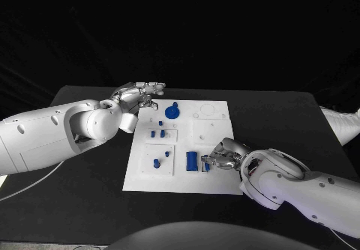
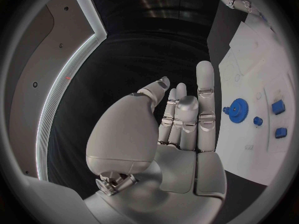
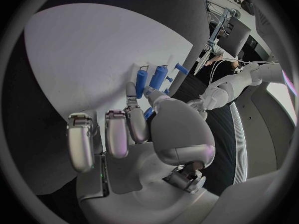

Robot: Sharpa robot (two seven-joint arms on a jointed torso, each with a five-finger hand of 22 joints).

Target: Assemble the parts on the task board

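- White task board [image 1: 214, 179] lies mid-surface, with a blue gear [image 1: 172, 112] near its far end.
- Blue cylinder [image 1: 192, 161] lies lengthwise near the front.
- Right hand [image 1: 218, 157] has its fingertips at a small blue part [image 1: 207, 166] beside it.
- Left hand [image 1: 141, 94] hovers empty, fingers apart.

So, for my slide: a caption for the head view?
Left hand open over the board; right hand at a blue part.

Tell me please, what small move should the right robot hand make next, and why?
Either close its fingers and lift or open them and let go; which one can't be told from here. The right robot hand sits low on the task board, fingertips at a small blue part beside the blue block; whether it already grips it is unclear.
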